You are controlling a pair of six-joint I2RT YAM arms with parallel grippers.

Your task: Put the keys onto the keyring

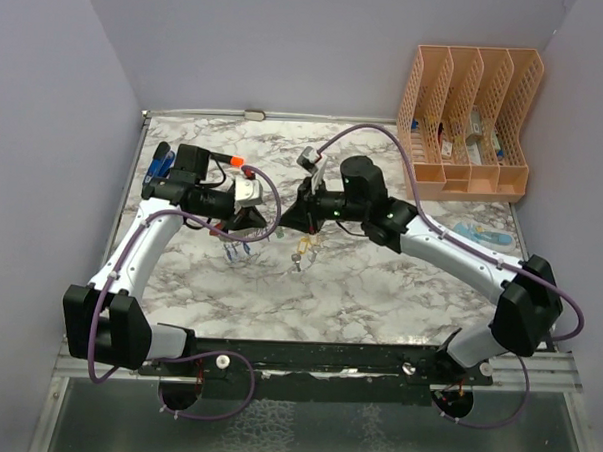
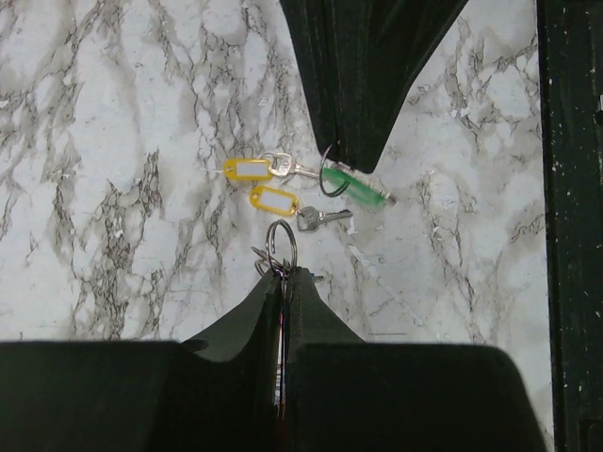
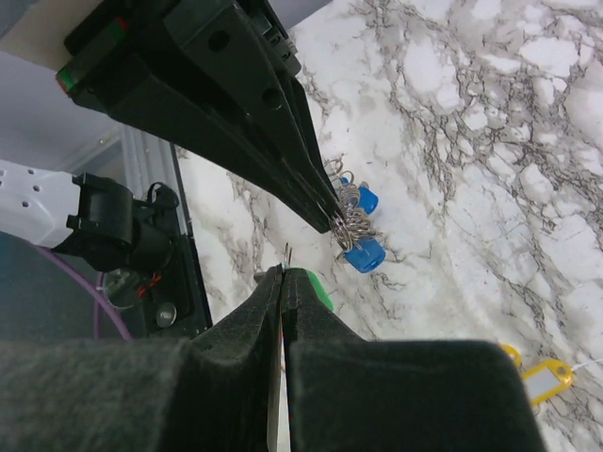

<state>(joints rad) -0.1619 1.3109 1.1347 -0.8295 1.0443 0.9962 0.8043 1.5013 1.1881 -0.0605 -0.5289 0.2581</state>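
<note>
A: Why are the two arms nose to nose mid-table?
B: It looks like hand-to-hand threading. The left gripper (image 2: 283, 275) is pinched fully together on the keyring (image 2: 281, 245), a round wire loop standing up at its tip, with the blue-tagged keys (image 3: 363, 247) dangling off it. At its 12 o'clock the right gripper (image 2: 350, 160) is clamped just as tight on the thin loop of the green-tagged key (image 2: 363, 188)
A: And the yellow ones?
B: The yellow-tagged keys (image 2: 273, 200) appear to lie on the table (image 2: 113, 188) between the tips. I cannot tell whether they're linked to the green one
</note>
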